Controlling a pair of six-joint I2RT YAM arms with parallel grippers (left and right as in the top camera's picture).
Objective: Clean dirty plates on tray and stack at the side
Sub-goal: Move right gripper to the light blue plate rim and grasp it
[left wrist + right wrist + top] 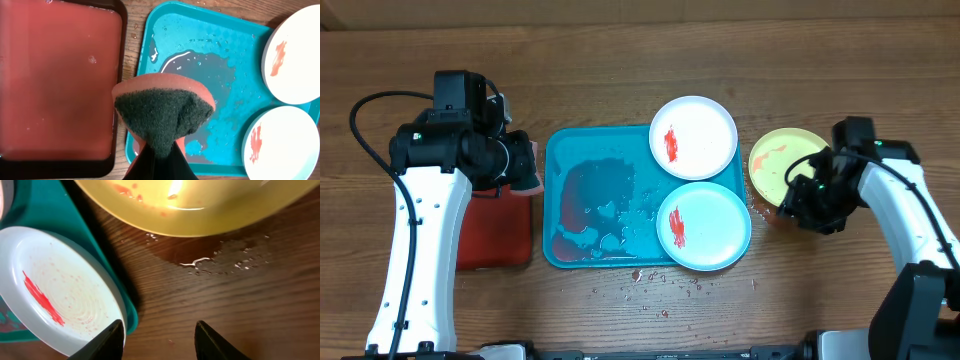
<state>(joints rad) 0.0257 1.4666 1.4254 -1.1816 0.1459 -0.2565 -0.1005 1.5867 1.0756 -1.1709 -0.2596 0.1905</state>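
The turquoise tray lies mid-table, wet with reddish water. A white plate with a red smear rests on its far right corner. A light-blue rimmed plate with a red smear rests on its near right corner. The yellow-green plate lies on the table right of the tray, with sauce specks. My left gripper is shut on an orange sponge with a dark green scouring face, held over the tray's left edge. My right gripper is open and empty over bare wood between the yellow-green plate and the light-blue plate.
A red tray with a dark rim lies left of the turquoise tray, under the left arm. Water is puddled on the wood by the yellow-green plate. Red specks are scattered on the table in front of the turquoise tray.
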